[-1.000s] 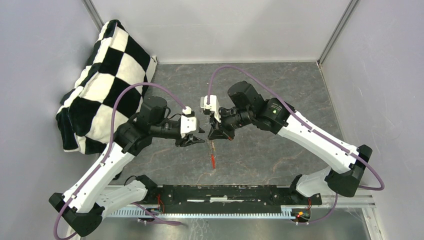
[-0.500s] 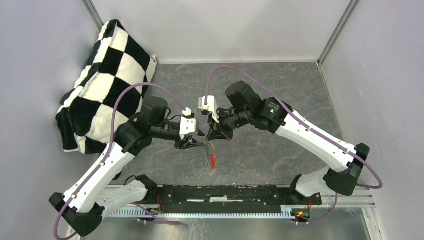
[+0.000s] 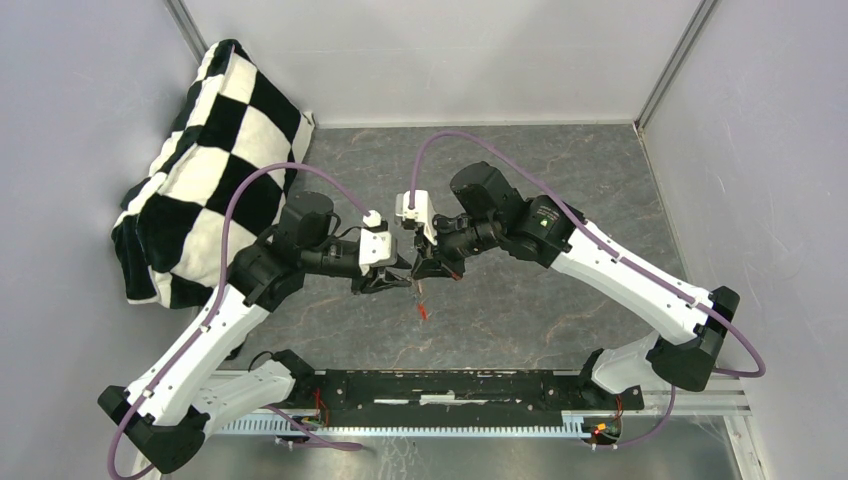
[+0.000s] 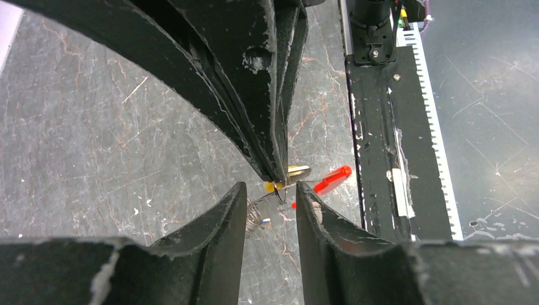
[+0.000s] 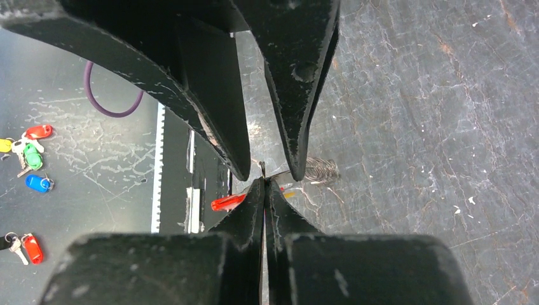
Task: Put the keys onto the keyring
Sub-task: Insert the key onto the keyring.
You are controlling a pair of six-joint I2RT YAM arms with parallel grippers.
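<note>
While the bunch hangs clear of the table (image 3: 560,200), scene: both arms meet nose to nose over its middle, likely so that one can hold and the other can thread.
Checkered cushion (image 3: 205,160): propped in the far left corner, well apart from the work.
Left gripper (image 3: 397,282): points right into the bunch. Its jaws stand apart by a modest gap and straddle the wire loop just below the other gripper's tip. They grip nothing that I can see, and seem placed to catch a key or the loop.
Wire loop (image 5: 262,166): a thin dark strand standing up from between the right jaws.
Yellow-capped key (image 4: 296,170): sits right at the right jaws' tip, with its blade angled toward the near edge.
Wire coil (image 5: 318,168): near the bunch; I cannot tell whether it hangs or lies on the table.
Keyring (image 4: 332,180): the red piece dangles just beyond the key, on the near side. Whether any key is already on it cannot be told.
Right gripper (image 3: 426,271): jaws are pressed fully together on the wire loop, holding the bunch aloft and steady for its partner.
Stage: by my judgement, mid-threading, with alignment the delicate part.
</note>
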